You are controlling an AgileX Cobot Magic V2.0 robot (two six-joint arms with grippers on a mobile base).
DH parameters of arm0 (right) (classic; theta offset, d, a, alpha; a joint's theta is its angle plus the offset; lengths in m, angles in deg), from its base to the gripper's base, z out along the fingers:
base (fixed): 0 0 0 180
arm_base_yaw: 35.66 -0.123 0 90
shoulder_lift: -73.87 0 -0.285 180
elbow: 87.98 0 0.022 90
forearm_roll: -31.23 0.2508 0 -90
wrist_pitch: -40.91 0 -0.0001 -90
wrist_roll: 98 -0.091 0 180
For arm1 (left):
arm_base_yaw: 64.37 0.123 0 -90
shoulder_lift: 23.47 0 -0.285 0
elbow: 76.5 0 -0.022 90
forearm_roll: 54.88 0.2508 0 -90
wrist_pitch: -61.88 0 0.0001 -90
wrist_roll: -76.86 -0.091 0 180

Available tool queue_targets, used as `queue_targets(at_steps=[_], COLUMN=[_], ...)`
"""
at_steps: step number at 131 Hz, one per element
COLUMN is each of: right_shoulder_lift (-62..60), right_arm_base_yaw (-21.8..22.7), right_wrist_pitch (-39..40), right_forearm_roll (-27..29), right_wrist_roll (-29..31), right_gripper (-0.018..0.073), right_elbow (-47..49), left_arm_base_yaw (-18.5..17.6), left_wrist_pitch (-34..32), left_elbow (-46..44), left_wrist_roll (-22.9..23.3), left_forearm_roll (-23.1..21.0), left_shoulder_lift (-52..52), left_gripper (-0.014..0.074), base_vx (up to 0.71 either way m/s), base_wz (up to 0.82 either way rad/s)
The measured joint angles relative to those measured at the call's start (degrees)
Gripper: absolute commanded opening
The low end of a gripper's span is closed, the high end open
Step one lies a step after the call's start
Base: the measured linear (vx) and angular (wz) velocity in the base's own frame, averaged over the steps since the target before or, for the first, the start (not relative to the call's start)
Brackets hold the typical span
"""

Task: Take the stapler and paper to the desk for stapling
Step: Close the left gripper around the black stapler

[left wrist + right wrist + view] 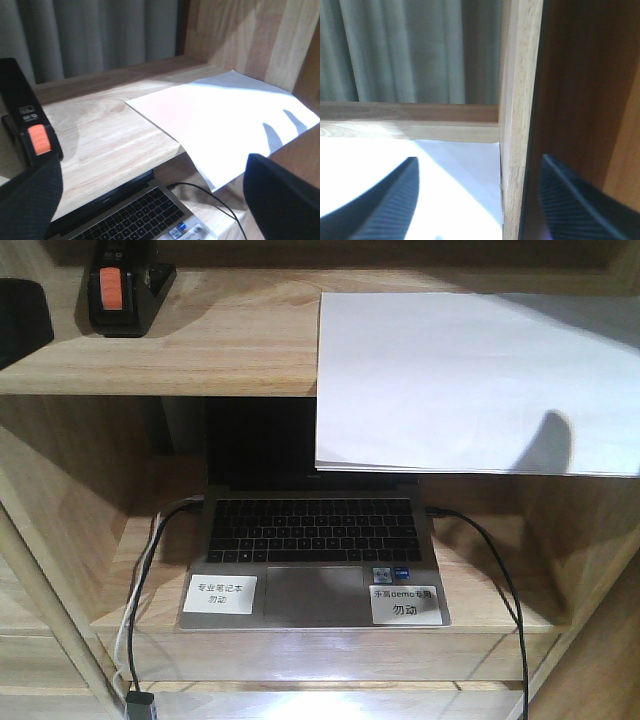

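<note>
warm shelf light, washed-out paper

light comes from the front. in the front view the paper (470,380) glows bluish-white, a rounded shadow at its right, and glare streaks the lower shelf edge (330,655). in the left wrist view two finger-like shadows cross the sheet. the right wrist view overexposes it; the right gripper (479,167) has blurred fingers (385,205).

Black stapler (120,290) stands left of white paper (470,380) overhanging the shelf (200,350).
</note>
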Motion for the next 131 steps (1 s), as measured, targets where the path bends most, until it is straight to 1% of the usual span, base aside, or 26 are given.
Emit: queue_targets(at_steps=[28, 38, 48, 49, 52, 53, 56, 57, 63, 68, 69, 80, 92, 104, 119, 131], right_shoulder_lift=[0.0, 0.0, 0.0, 0.0, 0.0, 0.0, 0.0, 0.0, 0.0, 0.0, 0.0, 0.0, 0.0, 0.0, 0.0, 0.0], right_arm_base_yaw=[0.0, 0.0, 0.0, 0.0, 0.0, 0.0, 0.0, 0.0, 0.0, 0.0, 0.0, 0.0, 0.0, 0.0, 0.0, 0.0], right_wrist_pitch=[0.0, 0.0, 0.0, 0.0, 0.0, 0.0, 0.0, 0.0, 0.0, 0.0, 0.0, 0.0, 0.0, 0.0, 0.0, 0.0], right_forearm_roll=[0.0, 0.0, 0.03, 0.03, 0.03, 0.03, 0.03, 0.03, 0.03, 0.03, 0.03, 0.03, 0.03, 0.03, 0.03, 0.03], right_wrist_roll=[0.0, 0.0, 0.0, 0.0, 0.0, 0.0, 0.0, 0.0, 0.0, 0.0, 0.0, 0.0, 0.0, 0.0, 0.0, 0.0], right_gripper=[0.0391, 0.0379, 0.0372, 0.0371, 0.037, 0.0368, 0.0367, 0.0366, 0.0363, 0.0363, 0.0363, 0.0363, 0.0363, 0.0363, 0.0363, 0.0363], right_elbow=[0.0, 0.0, 0.0, 0.0, 0.0, 0.0, 0.0, 0.0, 0.0, 0.0, 0.0, 0.0, 0.0, 0.0, 0.0, 0.0], left_arm_base_yaw=[0.0, 0.0, 0.0, 0.0, 0.0, 0.0, 0.0, 0.0, -0.2, -0.27, -0.32, -0.58, -0.58, -0.58, -0.58, -0.39], left_wrist_pitch=[-0.27, -0.76, -0.88, -0.88, -0.88, -0.88, -0.94, -0.94, -0.94, -0.64, -0.55, 0.3, 2.72, 6.77, 14.17, 19.05], left_elbow=[0.0, 0.0, -0.94, -1.22, -1.67, -2.02, -2.57, -2.98, -4.62, -5.99, -6.56, -10.43, -15.82, -22.06, -31.09, -38.15], left_wrist_roll=[0.0, 0.98, 4.32, 5.45, 6.22, 7.36, 8.11, 9.19, 11.48, 12.98, 13.54, 16.29, 18.87, 21.35, 24.25, 25.28], left_forearm_roll=[0.62, 2.58, 6.12, 6.8, 7.85, 8.52, 9.51, 10.18, 12.43, 13.98, 14.89, 17.96, 20.66, 23.39, 26.2, 27.34], left_shoulder_lift=[0.03, 0.92, 3.04, 3.55, 4.37, 4.96, 5.89, 6.53, 9.23, 11.07, 11.83, 16.26, 20.89, 26.15, 32.45, 36.62], left_gripper=[0.0681, 0.0681, 0.0681, 0.0681, 0.0681, 0.0681, 0.0681, 0.0681, 0.0681, 0.0681, 0.0681, 0.0681, 0.0681, 0.0681, 0.0681, 0.068], base_vx=[0.0, 0.0, 0.0, 0.0, 0.0, 0.0, 0.0, 0.0, 0.0, 0.0, 0.0, 0.0, 0.0, 0.0, 0.0, 0.0], base_wz=[0.0, 0.0, 0.0, 0.0, 0.0, 0.0, 0.0, 0.0, 0.0, 0.0, 0.0, 0.0, 0.0, 0.0, 0.0, 0.0])
